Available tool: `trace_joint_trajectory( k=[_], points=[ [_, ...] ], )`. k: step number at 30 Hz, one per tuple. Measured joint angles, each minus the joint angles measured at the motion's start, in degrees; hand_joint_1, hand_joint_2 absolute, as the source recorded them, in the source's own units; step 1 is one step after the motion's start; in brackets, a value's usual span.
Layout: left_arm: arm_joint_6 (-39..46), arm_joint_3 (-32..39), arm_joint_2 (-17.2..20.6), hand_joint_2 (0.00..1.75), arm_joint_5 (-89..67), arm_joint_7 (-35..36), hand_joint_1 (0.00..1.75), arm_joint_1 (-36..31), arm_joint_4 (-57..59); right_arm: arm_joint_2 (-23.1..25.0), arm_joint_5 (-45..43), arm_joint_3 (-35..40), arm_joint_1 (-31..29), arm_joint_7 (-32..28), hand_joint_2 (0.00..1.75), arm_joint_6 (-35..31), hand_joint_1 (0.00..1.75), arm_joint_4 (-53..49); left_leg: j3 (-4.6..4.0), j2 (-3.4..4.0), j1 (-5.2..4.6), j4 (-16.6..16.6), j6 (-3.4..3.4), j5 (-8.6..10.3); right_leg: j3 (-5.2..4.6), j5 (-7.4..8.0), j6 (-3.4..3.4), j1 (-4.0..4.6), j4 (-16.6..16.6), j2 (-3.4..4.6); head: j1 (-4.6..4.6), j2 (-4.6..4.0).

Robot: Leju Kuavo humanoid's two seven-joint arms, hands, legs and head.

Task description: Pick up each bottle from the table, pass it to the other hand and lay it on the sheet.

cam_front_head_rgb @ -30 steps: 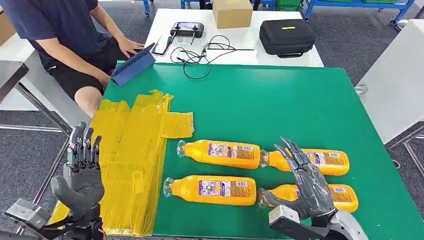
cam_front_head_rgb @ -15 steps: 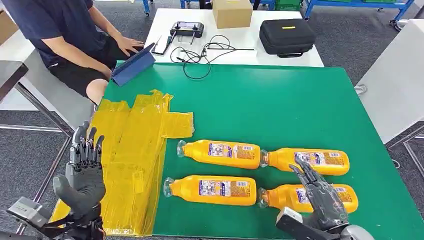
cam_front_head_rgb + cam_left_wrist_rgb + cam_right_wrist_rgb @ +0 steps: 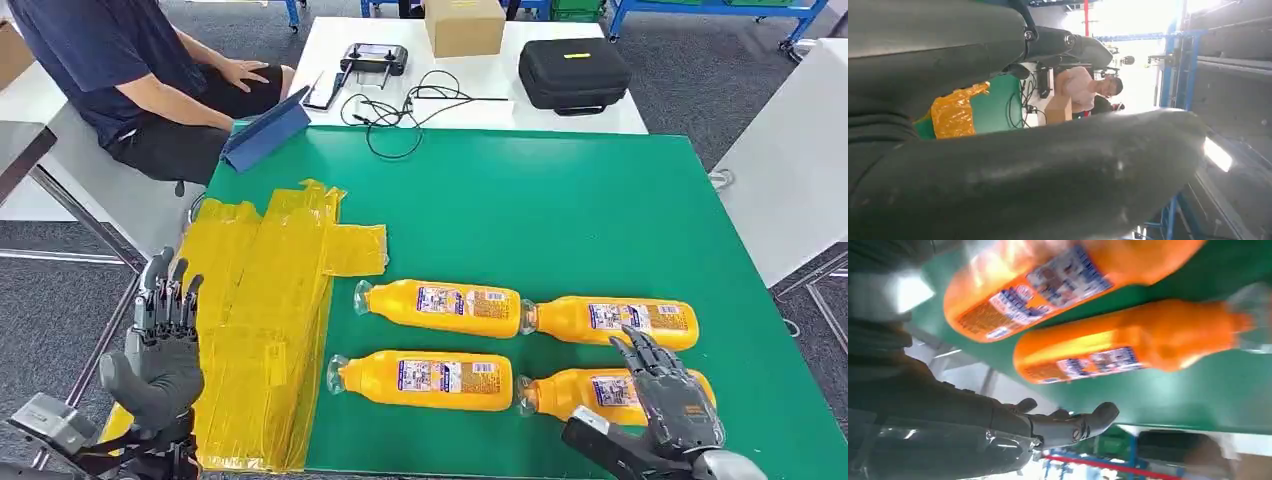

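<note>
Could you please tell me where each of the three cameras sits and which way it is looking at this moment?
Head view: high on the body, looking forward and down at the green table; left hand and right hand rise from below.
Left wrist view: behind the left hand, looking across the yellow sheet.
Right wrist view: behind the right hand, facing two bottles.
Shared: sheet and bottles.

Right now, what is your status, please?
Both hands open: left hand beside sheet, right hand over nearest bottle. Nothing held. Path clear.
</note>
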Motion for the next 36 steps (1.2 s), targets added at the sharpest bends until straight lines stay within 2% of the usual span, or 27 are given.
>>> trace_joint_trajectory(
  k=[13, 23, 24, 25, 34, 36],
  points=[
    [0.39, 1.14, 2.27, 0.0, 1.95, -2.08, 0.0, 0.09, 2.43, 0.87, 2.47, -5.07, -4.94, -4.15, 1.75, 1.0, 0.0, 11.19, -0.01, -0.02, 0.0, 0.0, 0.0, 0.0, 0.0, 0.0, 0.0, 0.0, 0.0, 0.0, 0.02, 0.0],
    [0.53, 1.46, 3.26, 0.0, 2.82, -2.82, 0.0, 0.18, 3.63, -0.2, 1.94, -6.75, -5.97, -5.49, 1.75, 1.62, 0.0, 17.9, -0.03, -0.02, 0.0, 0.0, 0.0, 0.0, -0.01, 0.0, 0.0, 0.0, 0.0, 0.0, 0.02, 0.0],
    [0.68, 1.49, 3.37, 0.0, 2.84, -2.93, 0.0, 0.26, 3.76, -0.33, 1.96, -6.84, -6.14, -5.51, 1.75, 1.83, 0.58, 18.67, -0.02, -0.03, 0.0, 0.0, 0.0, 0.0, -0.01, 0.0, 0.0, 0.0, 0.0, 0.0, 0.0, 0.0],
    [0.85, 1.49, 3.47, 0.0, 2.91, -3.08, 0.0, 0.37, 3.91, -0.44, 1.96, -7.08, -6.4, -5.61, 1.75, 1.99, 1.69, 19.53, -0.02, -0.02, 0.0, 0.0, 0.0, 0.0, -0.02, 0.0, 0.0, 0.0, -0.01, 0.0, 0.02, 0.0],
    [1.6, 0.87, 4.55, 0.0, 3.61, -4.24, 0.0, 0.88, 5.25, -1.07, 2.51, -9.42, -8.63, -7.48, 1.75, 1.88, 1.69, 26.34, 0.27, -0.03, 0.02, -0.01, 0.05, -0.12, -0.28, -0.08, -0.02, 0.01, -0.07, -0.01, 0.02, 0.0],
    [1.64, 0.72, 4.7, 0.0, 3.69, -4.28, 0.0, 0.97, 5.35, -1.09, 2.58, -9.66, -8.93, -7.54, 1.75, 1.88, 1.75, 26.9, 0.29, -0.04, 0.01, -0.01, 0.05, -0.11, -0.26, -0.06, 0.0, 0.0, -0.07, -0.02, 0.02, 0.0]
  ],
)
